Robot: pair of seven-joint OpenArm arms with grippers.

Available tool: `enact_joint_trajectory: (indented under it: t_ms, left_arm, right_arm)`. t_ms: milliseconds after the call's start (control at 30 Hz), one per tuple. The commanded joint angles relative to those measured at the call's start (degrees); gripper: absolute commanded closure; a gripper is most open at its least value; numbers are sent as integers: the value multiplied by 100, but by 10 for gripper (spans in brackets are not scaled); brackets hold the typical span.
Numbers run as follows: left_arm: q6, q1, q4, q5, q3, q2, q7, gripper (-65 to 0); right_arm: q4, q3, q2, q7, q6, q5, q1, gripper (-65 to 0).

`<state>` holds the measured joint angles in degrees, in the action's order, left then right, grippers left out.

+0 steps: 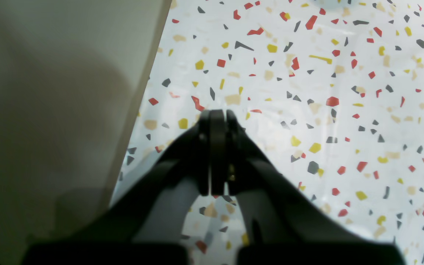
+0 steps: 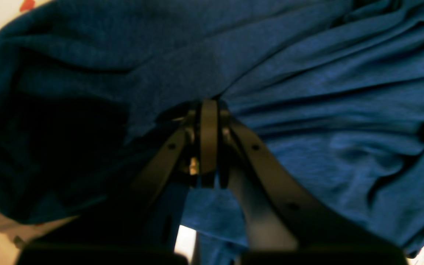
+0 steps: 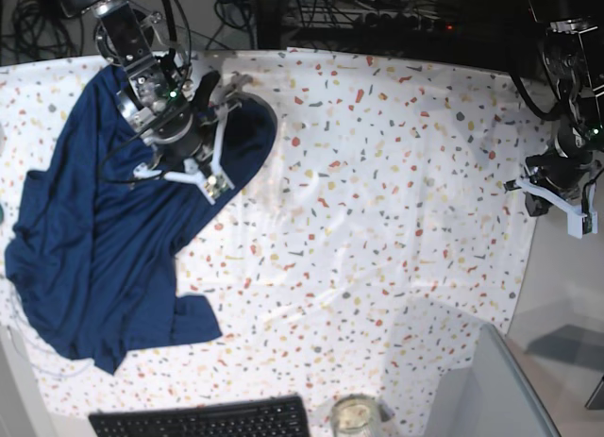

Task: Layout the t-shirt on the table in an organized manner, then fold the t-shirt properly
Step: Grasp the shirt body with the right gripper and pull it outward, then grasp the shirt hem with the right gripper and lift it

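**Right tool pinched on the shirt, left tool closed over bare surface**

Nearest the base camera, at the bottom edge of the picture, lies a black keyboard (image 3: 203,420), and just beside it a round glass jar (image 3: 354,415) seen from above. Both sit on the front edge of the surface (image 3: 377,220), which is covered by a white cloth flecked with red, yellow, grey and black.

The t-shirt (image 3: 94,239), dark navy, sprawls crumpled over the side of the surface that is on the left in the base view. It runs from the far edge down towards the front, with a bunched flap at its lower end near the keyboard and one rounded lobe reaching towards the middle of the surface.

The right tool (image 3: 193,140) is down on the upper part of the shirt. In the right wrist view its fingers (image 2: 209,121) are pressed together with navy fabric gathered into folds at their tips, so it holds the shirt in a narrow pinch.

The left tool (image 1: 217,114) hangs at the opposite side of the surface, well apart from the shirt. In the left wrist view its fingers are pressed flat together with nothing between them, above the bare flecked cloth, near its edge.
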<state>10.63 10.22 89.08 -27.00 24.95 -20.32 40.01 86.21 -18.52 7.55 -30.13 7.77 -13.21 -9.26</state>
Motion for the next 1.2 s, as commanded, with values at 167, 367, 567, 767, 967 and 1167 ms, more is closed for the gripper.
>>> enact_joint_trajectory:
  t_ms: [167, 367, 567, 767, 967, 1167]
  left_arm:
    - [14, -130, 55, -12, -1471, 331, -111, 0]
    - [-13, -534, -112, -3, -2710, 972, -550, 0]
    - [-30, -1070, -1062, -3, -4170, 1456, -1790, 0]
    - [-39, -1501, -1914, -3, -5093, 1755, -2405, 0]
    - [-39, -1510, -1985, -12, -4767, 1509, -2449, 0]
    - [-39, -1255, -1994, -20, -3308, 700, -2440, 0]
  right_arm:
    - [913, 1004, 49, -51, -43, -37, 482, 0]
    - [675, 1479, 76, -490, -43, -37, 1132, 0]
    - [192, 1479, 32, -482, -43, -37, 1150, 0]
    - [394, 1479, 32, -499, -43, -37, 394, 0]
    - [420, 1479, 23, -490, -34, -28, -635, 0]
    - [306, 1523, 84, -508, -34, -28, -986, 0]
